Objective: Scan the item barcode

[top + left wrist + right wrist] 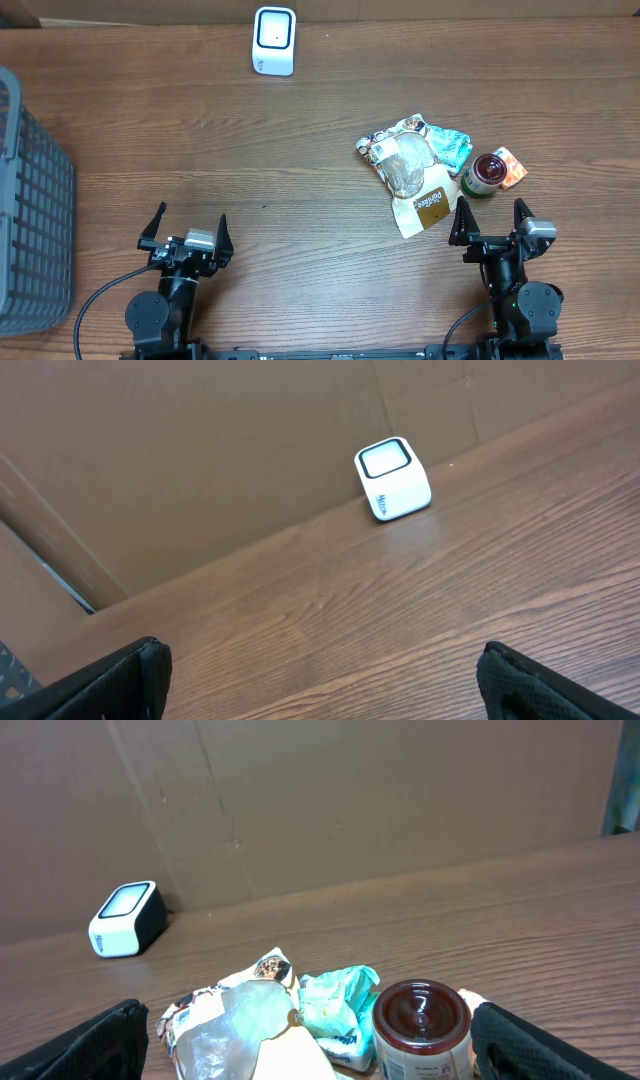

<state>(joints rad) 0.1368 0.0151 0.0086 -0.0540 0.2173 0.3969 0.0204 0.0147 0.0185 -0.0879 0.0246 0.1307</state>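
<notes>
A white barcode scanner (274, 40) stands at the table's far edge, also seen in the left wrist view (392, 478) and the right wrist view (127, 918). The items lie in a pile at right: a crumpled snack bag (405, 165), a teal tissue pack (450, 148), a jar with a dark red lid (487, 173) and a tan packet (428, 207). My right gripper (490, 208) is open just in front of the pile, the bag (235, 1025) and jar (422, 1025) beyond its fingers. My left gripper (190, 215) is open over bare wood, holding nothing.
A grey mesh basket (30, 200) stands at the table's left edge. An orange packet (511, 165) lies behind the jar. A brown cardboard wall (200, 450) runs along the back of the table.
</notes>
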